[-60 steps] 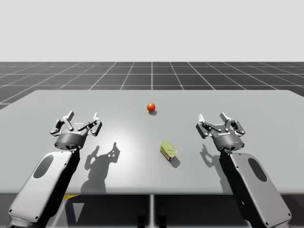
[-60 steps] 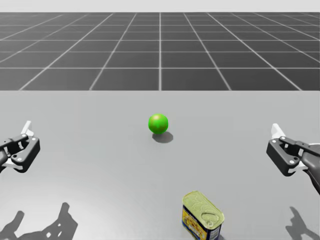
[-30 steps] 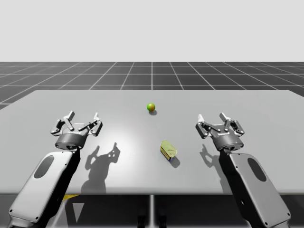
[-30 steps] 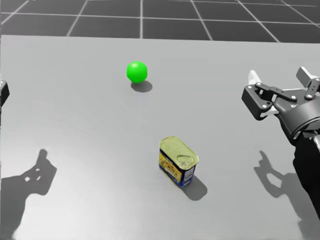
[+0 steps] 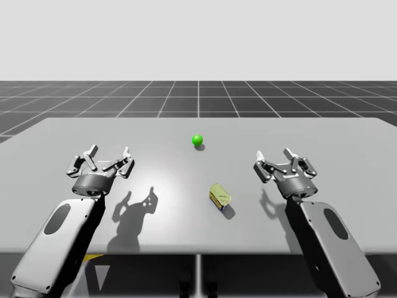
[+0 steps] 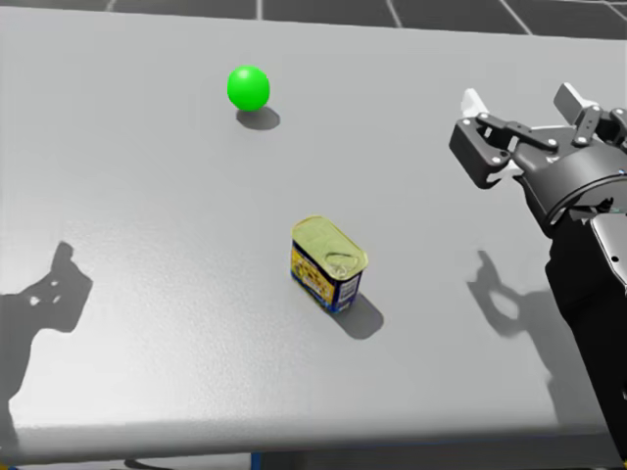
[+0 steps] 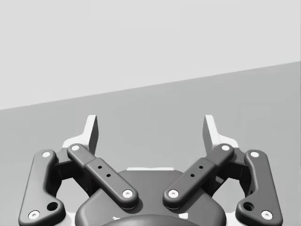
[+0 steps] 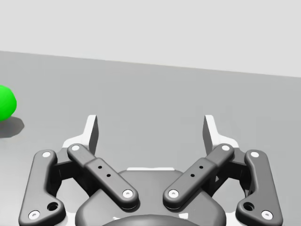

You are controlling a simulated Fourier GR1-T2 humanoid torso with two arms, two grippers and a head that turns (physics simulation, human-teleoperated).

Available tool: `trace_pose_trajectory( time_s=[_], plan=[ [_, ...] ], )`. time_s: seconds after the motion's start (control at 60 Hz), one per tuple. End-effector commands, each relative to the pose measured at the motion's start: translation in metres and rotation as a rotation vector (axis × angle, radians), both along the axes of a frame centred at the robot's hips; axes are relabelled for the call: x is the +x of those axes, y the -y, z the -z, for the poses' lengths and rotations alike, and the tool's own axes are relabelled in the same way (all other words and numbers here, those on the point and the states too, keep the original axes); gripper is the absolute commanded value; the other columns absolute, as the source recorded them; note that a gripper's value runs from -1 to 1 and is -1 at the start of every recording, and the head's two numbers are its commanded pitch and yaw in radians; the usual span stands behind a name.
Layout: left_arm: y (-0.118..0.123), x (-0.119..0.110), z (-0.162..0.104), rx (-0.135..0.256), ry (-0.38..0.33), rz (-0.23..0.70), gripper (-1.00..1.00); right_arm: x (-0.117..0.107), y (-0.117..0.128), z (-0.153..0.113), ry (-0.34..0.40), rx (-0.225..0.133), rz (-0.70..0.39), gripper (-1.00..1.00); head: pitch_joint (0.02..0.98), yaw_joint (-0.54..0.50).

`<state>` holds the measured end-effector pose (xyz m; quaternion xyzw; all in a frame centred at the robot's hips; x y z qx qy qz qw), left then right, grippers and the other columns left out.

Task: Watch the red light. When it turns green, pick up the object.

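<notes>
A simulated test space: a plain grey table [image 5: 74,133] on a dark gridded floor [image 5: 198,93] under blank sky

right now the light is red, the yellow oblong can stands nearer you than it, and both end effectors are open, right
The light is green, not red: the head view shows it. The yellow oblong can does stand nearer me, and my left end effector and right end effector are open.
</notes>
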<state>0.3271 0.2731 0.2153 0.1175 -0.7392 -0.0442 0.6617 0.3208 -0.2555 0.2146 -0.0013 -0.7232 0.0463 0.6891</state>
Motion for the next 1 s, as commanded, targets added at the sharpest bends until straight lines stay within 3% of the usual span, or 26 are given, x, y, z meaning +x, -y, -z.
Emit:
trace_pose_trajectory(
  time_s=[0.017,0.083,0.15,0.217,0.367,0.5,0.6,0.683,1.0],
  plan=[
    [0.001,-0.001,0.000,-0.006,-0.003,-0.001,-1.00,-0.013,-0.005,-0.011,0.002,0.042,-0.074,-1.00,0.843,-0.11],
    [0.001,-0.001,0.000,-0.007,-0.007,-0.002,-1.00,-0.023,-0.008,-0.016,-0.005,0.056,-0.121,-1.00,0.841,-0.11],
    [0.001,-0.001,0.001,-0.009,-0.009,-0.002,-1.00,-0.036,-0.013,-0.019,-0.006,0.036,-0.173,-1.00,0.839,-0.10],
    [0.001,-0.002,0.001,-0.011,-0.011,-0.002,-1.00,-0.051,-0.020,-0.018,-0.022,0.038,-0.235,-1.00,0.839,-0.10],
    [0.002,-0.001,0.002,-0.012,-0.015,-0.001,-1.00,-0.078,-0.031,-0.002,-0.065,0.009,-0.332,-1.00,0.841,-0.10],
    [0.002,-0.001,0.003,-0.011,-0.018,0.000,-1.00,-0.099,-0.037,0.015,-0.106,0.021,-0.406,-1.00,0.846,-0.10],
    [0.003,-0.001,0.004,-0.009,-0.019,0.002,-1.00,-0.112,-0.043,0.030,-0.131,0.003,-0.460,-1.00,0.846,-0.11],
    [0.003,0.000,0.004,-0.008,-0.021,0.002,-1.00,-0.117,-0.047,0.038,-0.150,-0.007,-0.482,-1.00,0.845,-0.12],
    [0.003,0.001,0.005,-0.007,-0.023,0.001,-1.00,-0.117,-0.063,0.064,-0.223,0.013,-0.540,-1.00,0.849,-0.12]
  ],
)
